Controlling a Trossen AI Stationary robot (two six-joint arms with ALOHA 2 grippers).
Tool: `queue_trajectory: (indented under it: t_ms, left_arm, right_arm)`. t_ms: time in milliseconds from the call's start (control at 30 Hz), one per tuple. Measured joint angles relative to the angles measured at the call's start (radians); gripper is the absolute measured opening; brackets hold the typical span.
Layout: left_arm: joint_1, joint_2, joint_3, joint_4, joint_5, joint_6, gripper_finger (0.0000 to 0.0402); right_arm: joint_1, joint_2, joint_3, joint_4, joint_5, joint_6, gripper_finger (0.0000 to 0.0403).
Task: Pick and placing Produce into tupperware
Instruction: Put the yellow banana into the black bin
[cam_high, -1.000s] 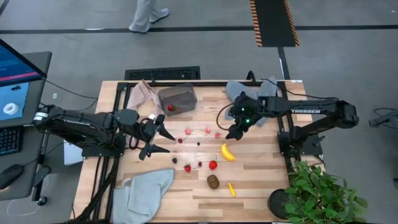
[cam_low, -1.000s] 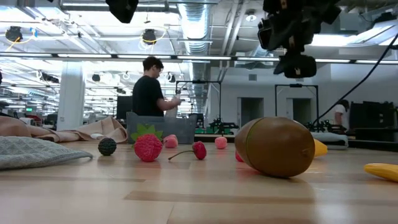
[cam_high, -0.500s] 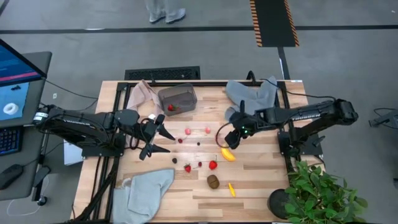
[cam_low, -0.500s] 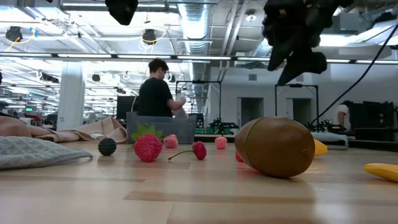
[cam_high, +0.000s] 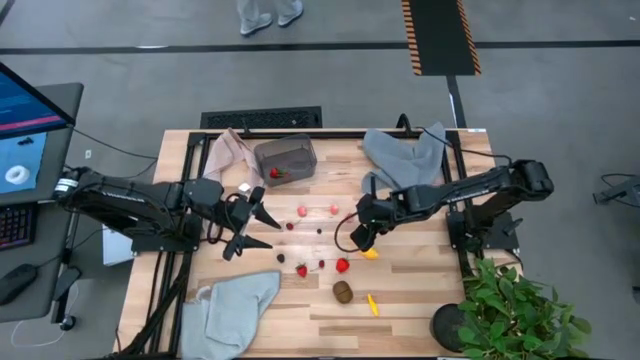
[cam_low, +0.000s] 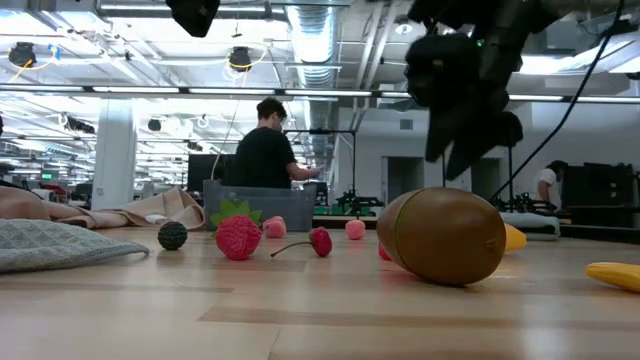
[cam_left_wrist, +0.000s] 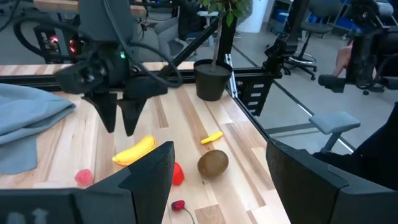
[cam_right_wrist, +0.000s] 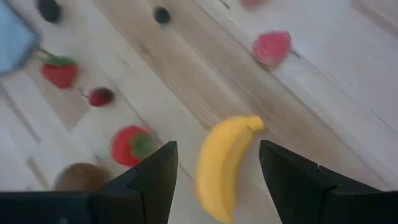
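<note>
Hovering with fingers apart over the banana at frame centre, the right tool must next descend and clamp.

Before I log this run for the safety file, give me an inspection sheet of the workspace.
Surface: wooden table, intact.
Job's things: tupperware holds one red fruit; banana, kiwi, strawberries, berries loose on the wood.
Clutter: three cloths; potted plant at a corner.
Grippers: right gripper open above the banana; left gripper open, empty.
Cables: one loops beside the right gripper.
Surroundings: person standing beyond the table.
</note>
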Motion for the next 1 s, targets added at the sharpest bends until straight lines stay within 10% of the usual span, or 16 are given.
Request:
queue_trajectory:
  t_ms: [567, 1000]
  left_arm:
    - [-0.05, 0.0, 0.0, -0.028, -0.104, -0.001, 0.0245]
    - [-0.05, 0.0, 0.0, -0.027, -0.117, -0.007, 0.0245]
  right_arm:
    - [0.112, -0.001, 0.004, 0.027, 0.024, 0.065, 0.0189]
    - [0.111, 0.0, -0.041, 0.049, 0.056, 0.08, 0.0236]
